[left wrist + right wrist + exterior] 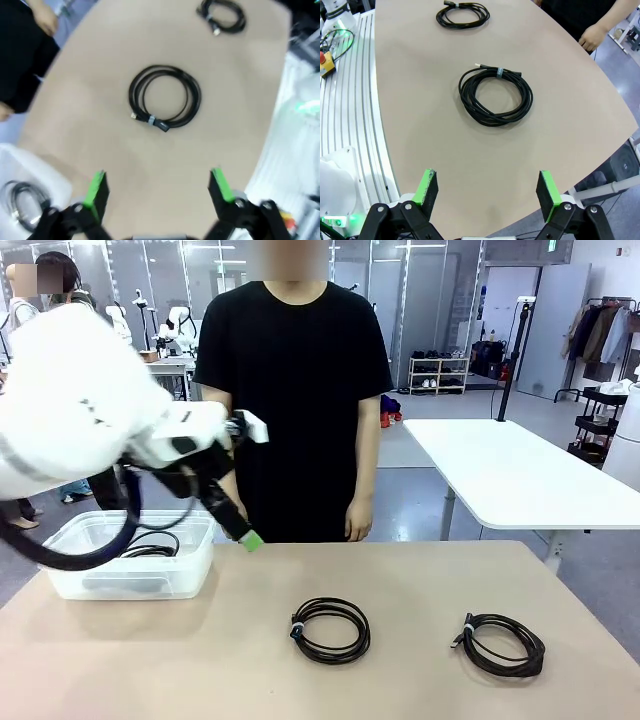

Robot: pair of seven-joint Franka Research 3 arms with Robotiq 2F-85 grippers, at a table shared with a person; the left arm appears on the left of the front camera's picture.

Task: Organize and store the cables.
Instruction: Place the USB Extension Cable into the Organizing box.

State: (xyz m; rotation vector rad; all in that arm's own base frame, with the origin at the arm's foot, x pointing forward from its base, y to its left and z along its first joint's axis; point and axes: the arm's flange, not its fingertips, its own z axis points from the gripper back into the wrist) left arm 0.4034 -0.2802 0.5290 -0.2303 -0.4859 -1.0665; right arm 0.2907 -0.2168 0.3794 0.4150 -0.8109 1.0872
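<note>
Black cord this thin should be light and floppy, so I'd pinch the middle coil [330, 630] across its bundled strands by the tie [152, 120], lest it sag open. It lies on the table [400, 580] well apart from the right coil [503, 644]; a third coil [150, 546] sits in the clear bin [100, 582]. My left gripper [157, 182] and right gripper [487, 192] both hang spread, empty.

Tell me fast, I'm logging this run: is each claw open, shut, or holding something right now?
Left claw: open, holding nothing.
Right claw: open, holding nothing.
</note>
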